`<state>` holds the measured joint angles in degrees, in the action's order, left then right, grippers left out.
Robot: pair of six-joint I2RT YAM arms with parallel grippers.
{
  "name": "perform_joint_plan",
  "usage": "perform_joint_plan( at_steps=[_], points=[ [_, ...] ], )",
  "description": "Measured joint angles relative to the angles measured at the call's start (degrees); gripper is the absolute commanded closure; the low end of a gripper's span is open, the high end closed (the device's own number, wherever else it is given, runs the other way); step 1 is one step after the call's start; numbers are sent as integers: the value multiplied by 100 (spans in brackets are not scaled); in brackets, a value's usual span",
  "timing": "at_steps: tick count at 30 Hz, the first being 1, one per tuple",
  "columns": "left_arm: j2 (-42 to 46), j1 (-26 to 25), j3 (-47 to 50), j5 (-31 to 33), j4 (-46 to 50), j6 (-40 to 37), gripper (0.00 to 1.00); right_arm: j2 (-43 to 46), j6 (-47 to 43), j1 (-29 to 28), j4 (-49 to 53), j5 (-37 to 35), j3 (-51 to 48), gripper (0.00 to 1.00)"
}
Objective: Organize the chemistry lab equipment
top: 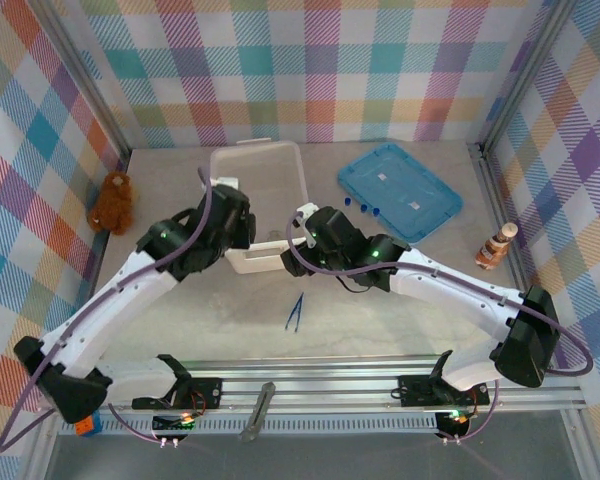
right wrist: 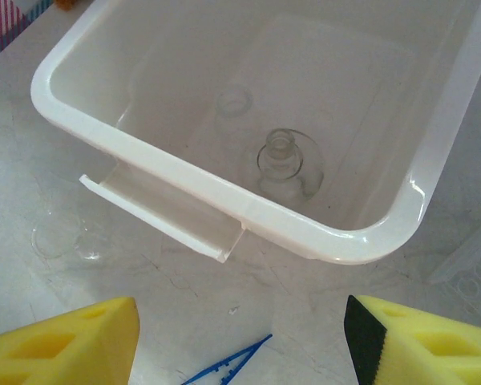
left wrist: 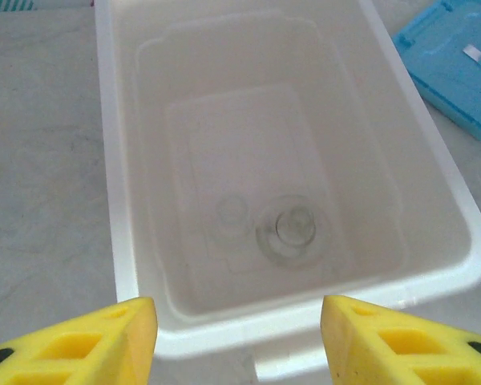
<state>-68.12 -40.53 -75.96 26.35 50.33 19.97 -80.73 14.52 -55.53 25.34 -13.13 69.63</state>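
One flask [left wrist: 293, 228] and one beaker [left wrist: 232, 210] in one white bin [left wrist: 104, 160]; one tweezers [top: 295, 312] on bench [top: 380, 330]; three blue-capped tubes [top: 361, 206]; left pincer [left wrist: 239, 321], right pincer [right wrist: 240, 321] both part open, empty.

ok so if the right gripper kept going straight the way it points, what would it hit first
Probably the near wall of the white bin, straight ahead of the open right gripper. Depth is unclear: on a steeper tilt it would touch the table near the blue tweezers first.
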Motion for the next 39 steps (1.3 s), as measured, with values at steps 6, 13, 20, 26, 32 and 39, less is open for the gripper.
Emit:
perform_joint_plan(
  at_steps=[6,13,20,26,32,39],
  points=[
    [647,-437,1003,411,476,522,44,13,0,0,11,-9,-166,30],
    [1117,-804,1781,573,931,1198,45,44,0,0,96,-70,-214,30],
    [1211,-852,2459,415,905,1585,37,44,11,0,138,-94,-216,30],
    [1193,-857,3126,225,586,1840,31,44,111,-4,149,-94,-258,30],
    [1167,-833,3593,26,162,1884,26,44,136,-4,155,-118,-323,30],
    [1032,-170,4011,-433,-341,1779,25,44,199,-4,151,-118,-358,30]
  ],
)
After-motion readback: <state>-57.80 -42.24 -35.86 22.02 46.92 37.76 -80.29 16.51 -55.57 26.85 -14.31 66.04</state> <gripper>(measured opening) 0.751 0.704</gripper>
